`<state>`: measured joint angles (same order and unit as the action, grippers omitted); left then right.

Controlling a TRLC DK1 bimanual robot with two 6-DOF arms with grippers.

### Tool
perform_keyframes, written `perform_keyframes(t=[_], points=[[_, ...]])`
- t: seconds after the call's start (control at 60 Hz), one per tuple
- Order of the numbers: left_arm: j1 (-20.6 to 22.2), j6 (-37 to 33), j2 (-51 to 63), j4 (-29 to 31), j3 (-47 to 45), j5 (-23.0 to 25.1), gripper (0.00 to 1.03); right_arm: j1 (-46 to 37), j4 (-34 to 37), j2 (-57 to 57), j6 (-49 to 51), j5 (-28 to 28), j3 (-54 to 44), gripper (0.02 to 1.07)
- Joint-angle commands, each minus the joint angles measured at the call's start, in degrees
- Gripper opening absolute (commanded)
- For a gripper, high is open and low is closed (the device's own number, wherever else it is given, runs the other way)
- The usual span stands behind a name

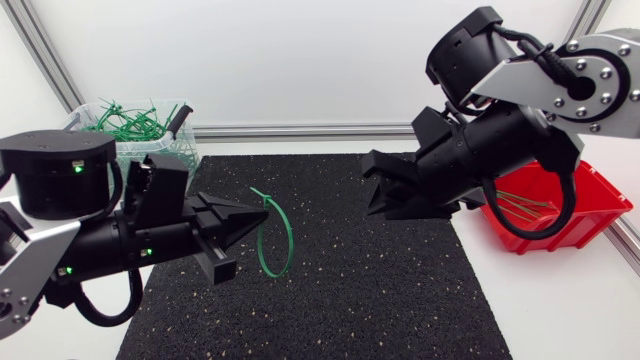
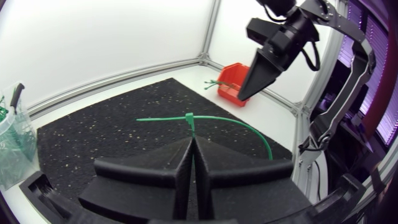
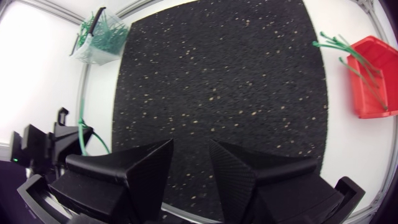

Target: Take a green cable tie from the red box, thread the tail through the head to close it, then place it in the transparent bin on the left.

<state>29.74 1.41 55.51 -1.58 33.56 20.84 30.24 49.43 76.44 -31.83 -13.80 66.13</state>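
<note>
A closed green cable tie (image 1: 276, 241) hangs as a loop from my left gripper (image 1: 262, 214), which is shut on it above the black mat's left half. In the left wrist view the tie (image 2: 231, 121) arcs out ahead of the pressed-together fingers (image 2: 180, 163), its head and short tail sticking up at the tips. My right gripper (image 1: 386, 192) hovers over the mat's right half, apart from the tie, open with nothing between its fingers (image 3: 140, 165). The red box (image 1: 570, 205) with green ties lies at the right. The transparent bin (image 1: 135, 128) stands at the back left.
The black mat (image 1: 350, 290) covers the middle of the table. The bin (image 3: 99, 37) holds several closed green ties and a dark tool handle. A few ties stick out over the rim of the red box (image 3: 370, 74). Aluminium frame rails run along the table's back.
</note>
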Motion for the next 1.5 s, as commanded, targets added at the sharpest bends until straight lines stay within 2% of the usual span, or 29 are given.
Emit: perform_keyframes(t=[0.0,0.067,0.083,0.25,0.517,0.617,0.667,0.75,0.9,0.933,0.967,1.0,1.033,1.05,1.083,1.117,1.367,1.483], points=[[-4.34,-3.96,1.10,0.97,3.00,-2.03,0.04,-0.62,2.25,0.46,5.20,5.89,-1.44,0.50],[-7.68,-7.12,1.10,0.79,3.53,-4.93,0.04,-1.15,2.78,-0.68,6.61,10.29,-1.97,0.50],[-9.61,-8.70,1.54,0.35,3.97,-6.60,0.04,-1.50,2.78,-1.03,6.96,12.13,-2.14,0.50],[-22.27,-13.80,8.30,-3.78,9.59,-10.73,0.04,-4.14,0.84,-4.29,10.74,24.26,-4.52,0.50],[-35.71,-13.63,19.29,-6.15,25.50,-11.70,0.04,-6.60,-3.37,-9.56,13.73,30.50,-8.82,0.50],[-38.61,-13.45,23.60,-6.15,30.86,-12.58,0.04,-7.91,-6.01,-11.05,15.31,33.05,-10.49,0.50],[-40.99,-13.45,28.08,-8.26,34.82,-14.07,0.04,-8.44,-6.63,-11.67,16.01,33.05,-11.20,0.50],[-43.71,-13.45,33.35,-7.12,40.44,-14.34,0.04,-9.85,-8.56,-12.81,17.33,33.49,-12.34,0.50],[-45.82,-14.07,40.65,-7.56,45.36,-16.36,0.04,-11.08,-9.53,-14.66,19.00,33.40,-13.66,0.50],[-45.91,-14.15,41.44,-7.38,45.89,-16.45,0.06,-11.08,-9.62,-14.92,19.27,33.49,-13.92,0.50],[-45.91,-14.15,42.32,-6.85,46.33,-16.45,0.13,-11.08,-9.70,-15.27,19.44,33.40,-14.27,0.50],[-45.91,-14.42,43.02,-6.33,46.33,-16.45,0.27,-11.08,-9.88,-15.54,19.53,33.40,-14.45,0.50],[-45.82,-14.77,43.72,-6.59,46.16,-17.24,0.51,-11.08,-10.05,-16.06,19.79,33.40,-14.80,0.50],[-45.73,-14.86,43.81,-6.50,46.07,-17.59,0.60,-11.08,-10.14,-16.24,19.79,33.40,-14.98,0.50],[-45.64,-14.86,43.90,-6.33,45.98,-17.76,0.71,-11.08,-10.05,-16.50,19.88,33.40,-15.15,0.50],[-45.47,-14.86,43.81,-6.15,45.36,-17.76,1.02,-11.08,-10.05,-17.03,19.97,33.40,-15.24,0.50],[-45.47,-15.21,38.89,-3.95,42.02,-18.73,1.00,-11.34,-9.97,-19.84,20.76,33.40,-15.15,0.53],[-45.12,-15.30,33.79,-4.22,37.19,-18.73,1.00,-14.42,-13.92,-20.81,23.13,33.40,-16.21,0.53]])
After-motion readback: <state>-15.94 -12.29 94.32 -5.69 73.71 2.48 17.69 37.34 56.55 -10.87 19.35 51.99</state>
